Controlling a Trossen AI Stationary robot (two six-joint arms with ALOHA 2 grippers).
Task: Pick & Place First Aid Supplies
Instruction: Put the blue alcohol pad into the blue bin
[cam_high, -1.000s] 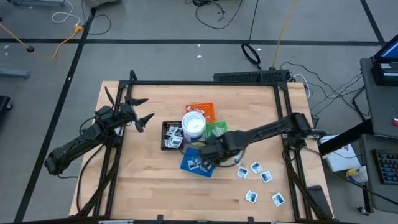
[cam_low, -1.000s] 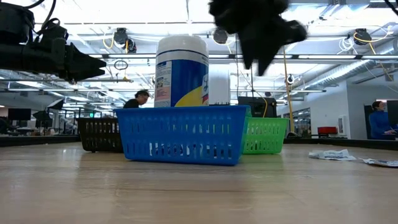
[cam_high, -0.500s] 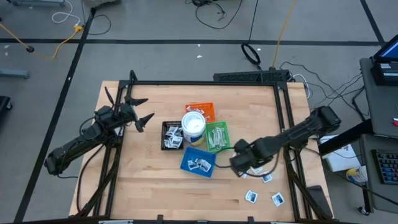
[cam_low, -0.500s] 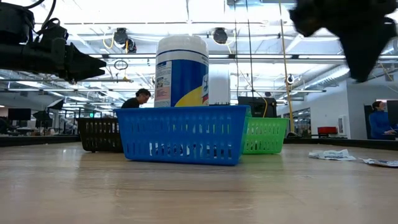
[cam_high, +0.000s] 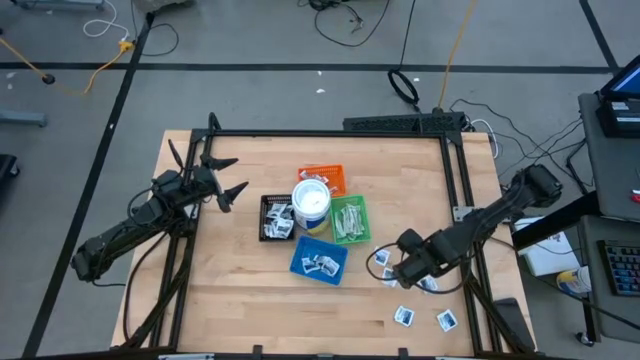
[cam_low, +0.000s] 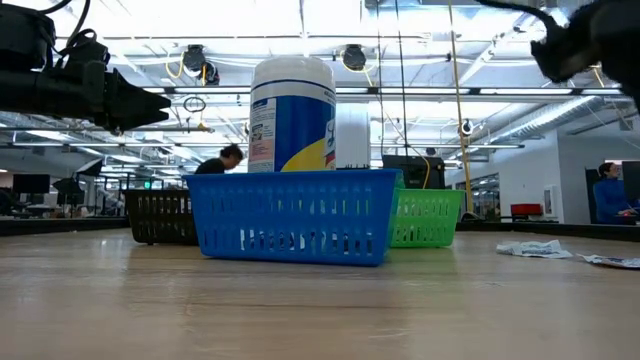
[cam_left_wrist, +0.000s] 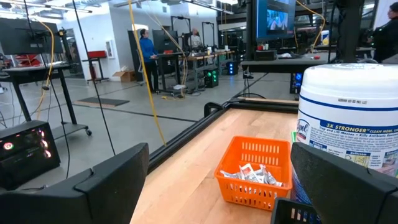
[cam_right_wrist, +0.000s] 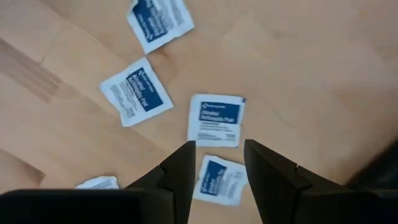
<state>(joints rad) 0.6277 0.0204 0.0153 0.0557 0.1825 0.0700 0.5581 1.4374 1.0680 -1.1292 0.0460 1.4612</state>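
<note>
Swung away from the blue tray (cam_high: 318, 262) over the last second and now hanging above the loose packets (cam_right_wrist: 216, 119) on the right side of the table (cam_high: 220, 300), that right gripper (cam_high: 392, 270).

Going left to right: left gripper (cam_high: 228, 178) parked just inside the table's left edge, raised, jaws spread as wide as they go, nothing between them. Then the cluster of trays mid-table: black tray (cam_high: 276, 217) with white packets in it, orange tray (cam_left_wrist: 255, 180) behind with small wrapped strips inside, white tub (cam_high: 311, 201) with a blue band in the middle, green tray (cam_high: 349, 220) with pale strips, blue tray in front holding a few blue-printed packets. Further right, right gripper's fingers (cam_right_wrist: 180, 169) pointing down over bare wood, partly open, nothing pinched, one packet just past the tips and another right under them. More packets scattered close by, two near the front right corner (cam_high: 446, 320). Low view catching flat packets on the wood at far right (cam_low: 535, 249).
</note>
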